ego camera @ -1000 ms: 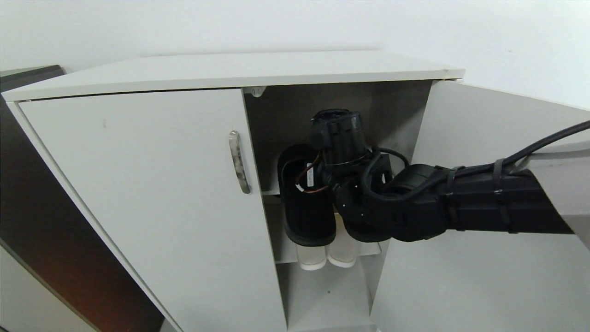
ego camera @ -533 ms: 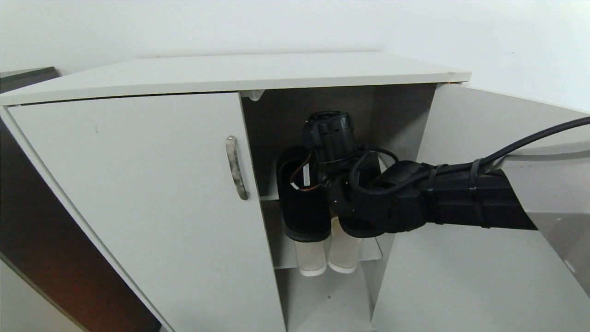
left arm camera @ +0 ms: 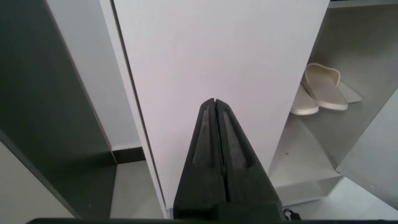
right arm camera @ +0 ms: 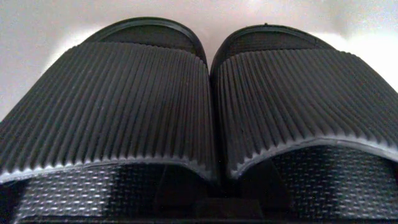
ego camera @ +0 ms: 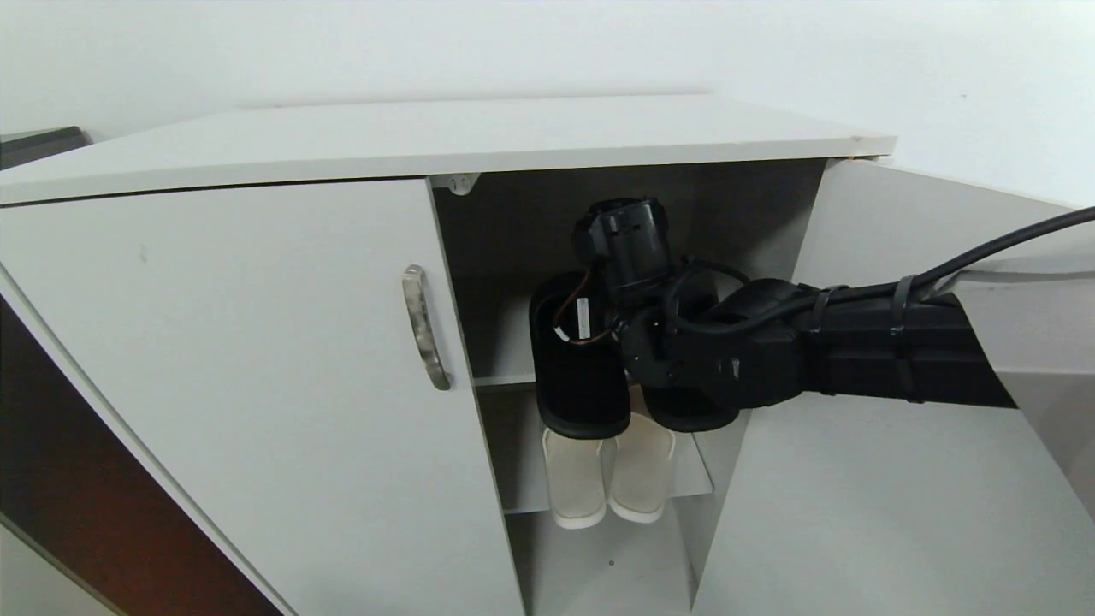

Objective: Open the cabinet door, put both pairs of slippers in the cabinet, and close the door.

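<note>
Head view high, facing forward and down onto the cabinet front, left wrist view low beside the closed door, sharing the white slippers, right wrist view tight against black slippers.

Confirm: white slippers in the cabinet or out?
In. White slippers lie side by side on a shelf inside the cabinet.

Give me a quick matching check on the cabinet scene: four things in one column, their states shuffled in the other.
Things:
1. black slippers
2. white slippers
3. left door
4. right door

States:
A. swung open
B. lying on the shelf
C. shut
D. held up off the shelf, at the cabinet opening

Pairs: 1-D, 2-B, 3-C, 4-A
</note>
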{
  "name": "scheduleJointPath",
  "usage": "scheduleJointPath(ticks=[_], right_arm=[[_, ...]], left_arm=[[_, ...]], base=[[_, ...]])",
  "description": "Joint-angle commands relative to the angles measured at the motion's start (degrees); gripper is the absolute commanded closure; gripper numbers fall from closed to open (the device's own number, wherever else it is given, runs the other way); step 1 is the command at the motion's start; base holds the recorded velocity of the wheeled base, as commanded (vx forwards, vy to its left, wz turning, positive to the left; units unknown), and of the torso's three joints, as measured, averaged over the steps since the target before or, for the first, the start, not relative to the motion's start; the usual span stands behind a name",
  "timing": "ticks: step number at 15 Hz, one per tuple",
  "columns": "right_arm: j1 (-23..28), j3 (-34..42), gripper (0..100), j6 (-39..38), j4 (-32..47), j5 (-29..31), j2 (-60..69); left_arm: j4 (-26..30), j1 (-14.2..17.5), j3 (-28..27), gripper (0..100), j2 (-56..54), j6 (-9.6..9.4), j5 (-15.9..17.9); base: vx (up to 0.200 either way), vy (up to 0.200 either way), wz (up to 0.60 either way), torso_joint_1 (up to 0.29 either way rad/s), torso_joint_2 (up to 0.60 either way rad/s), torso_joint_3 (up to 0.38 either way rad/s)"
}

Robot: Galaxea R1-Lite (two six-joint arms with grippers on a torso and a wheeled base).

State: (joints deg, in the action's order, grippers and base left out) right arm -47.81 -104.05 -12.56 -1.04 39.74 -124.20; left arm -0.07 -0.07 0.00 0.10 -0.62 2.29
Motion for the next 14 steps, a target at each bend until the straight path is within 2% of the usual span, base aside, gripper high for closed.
scheduleJointPath(ticks=[1,5,14], right_arm=[[0.26,-3.8,100,-0.01,1.39,-0.01,-1.4],[1.14,-10.54,100,0.08,5.25,-0.01,-5.18],[2.9,-10.54,100,0.08,5.43,-0.01,-6.58]], left_arm=[[-0.01,-0.01,0.0,100,-0.01,0.01,-0.01],[-0.01,-0.01,0.0,100,-0.01,0.09,-0.01],[-0.01,-0.01,0.0,100,-0.01,0.09,-0.09]], base=[[0.0,0.0,0.0,0.0,0.0,0.0],[0.0,0.0,0.0,0.0,0.0,0.0],[0.0,0.0,0.0,0.0,0.0,0.0]])
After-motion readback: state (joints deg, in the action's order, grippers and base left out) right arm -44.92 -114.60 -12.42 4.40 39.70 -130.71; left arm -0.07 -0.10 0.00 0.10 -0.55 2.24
